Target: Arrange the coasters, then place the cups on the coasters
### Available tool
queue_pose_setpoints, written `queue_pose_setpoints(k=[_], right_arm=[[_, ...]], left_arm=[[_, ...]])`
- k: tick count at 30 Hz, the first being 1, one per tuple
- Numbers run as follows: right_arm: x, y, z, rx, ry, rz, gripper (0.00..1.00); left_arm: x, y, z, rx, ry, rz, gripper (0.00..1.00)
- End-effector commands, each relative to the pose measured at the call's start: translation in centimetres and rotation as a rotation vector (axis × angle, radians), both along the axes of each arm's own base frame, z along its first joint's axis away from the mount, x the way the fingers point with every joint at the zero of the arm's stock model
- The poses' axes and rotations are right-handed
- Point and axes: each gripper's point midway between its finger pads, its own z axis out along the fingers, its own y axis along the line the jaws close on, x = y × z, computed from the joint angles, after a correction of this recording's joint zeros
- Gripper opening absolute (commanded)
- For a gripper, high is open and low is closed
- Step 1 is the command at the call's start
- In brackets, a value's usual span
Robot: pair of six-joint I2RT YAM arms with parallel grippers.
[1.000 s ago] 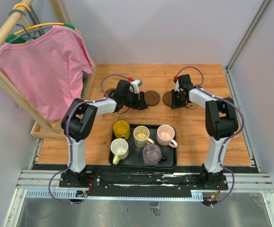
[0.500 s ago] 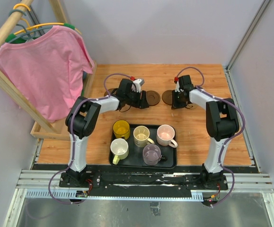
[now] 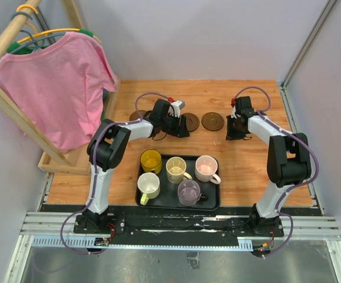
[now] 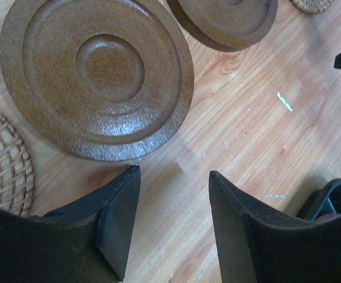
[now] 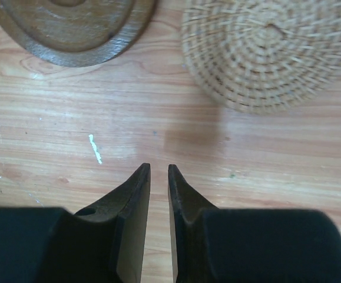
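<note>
Two arms are both stretched out to the far half of the table (image 3: 258, 165), wrists pitched down over the wood. The left arm reaches in from the left, its left gripper (image 3: 179, 125) low beside the coaster row. The right arm bends round from the right, and the right gripper (image 3: 237, 131) sits to the right of a dark brown coaster (image 3: 212, 122).

In my left wrist view I see a big ringed dark coaster (image 4: 96, 76) lying flat, with a second dark coaster (image 4: 229, 17) just beyond it. A woven coaster (image 4: 2, 159) lies at the left edge, and another woven rim (image 4: 311, 5) shows at the top. In my right wrist view there's a dark coaster edge (image 5: 70, 26) and a tan woven coaster (image 5: 264, 53) side by side, apart and flat.

All five cups sit in the black tray (image 3: 212, 203) near the bases: yellow (image 3: 151, 160), cream (image 3: 176, 170), pink (image 3: 206, 168), white (image 3: 148, 186), grey-purple (image 3: 189, 191). A pink shirt (image 3: 52, 88) hangs on the rack at the far left, well apart.

The left gripper (image 4: 173, 177) is about half open with bare wood between the fingers. One tip is just beside the ringed coaster's near rim, and I can't tell if it touches. The right gripper (image 5: 158, 171) is open only a slit, holds nothing, and is short of both coasters.
</note>
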Motion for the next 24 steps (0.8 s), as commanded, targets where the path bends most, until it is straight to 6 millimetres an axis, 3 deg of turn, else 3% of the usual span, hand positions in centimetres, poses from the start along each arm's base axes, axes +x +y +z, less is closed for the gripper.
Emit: queue_pose_setpoints(k=[1, 13, 24], right_arm=[[-1.0, -2.5, 0.4, -0.016, 0.021, -0.089, 0.20], [-1.5, -4.5, -1.2, -0.031, 0.067, -0.146, 0.20], [-0.3, -5.2, -2.8, -0.007, 0.087, -0.176, 0.20]], left_arm=[[0.4, -0.9, -0.4, -0.010, 0.010, -0.024, 0.56], [1.8, -1.4, -0.8, 0.000, 0.012, -0.011, 0.57], [0.5, -0.6, 0.2, 0.006, 0.009, -0.010, 0.57]])
